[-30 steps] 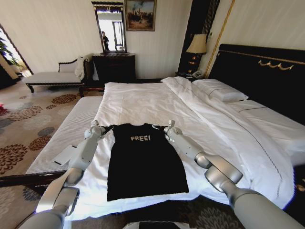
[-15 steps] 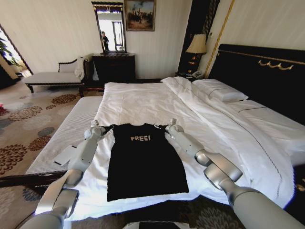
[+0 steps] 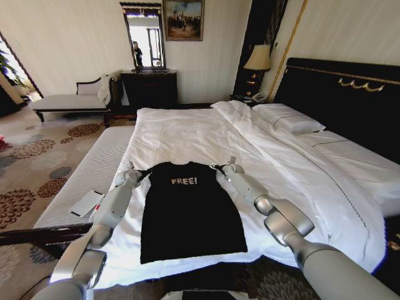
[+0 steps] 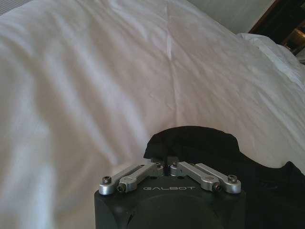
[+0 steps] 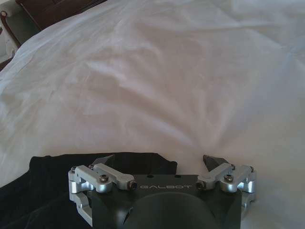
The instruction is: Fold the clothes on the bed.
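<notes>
Black T-shirt (image 3: pixel 189 209) flat on white bed (image 3: pixel 187 134), both arms at its sleeves.
We see it lettering-up, long axis running from the near bed edge toward the far side, collar far, hem near us. Left gripper (image 4: pixel 167 166) jaws clenched on the left sleeve; right gripper (image 5: pixel 159 162) jaws released, spread over the right sleeve edge.

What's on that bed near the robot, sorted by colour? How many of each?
Black: 1, the T-shirt with white FREE! lettering
White: 3, the two pillows and the folded duvet
Silver: 2, the left gripper and right gripper
Total: 6
</notes>
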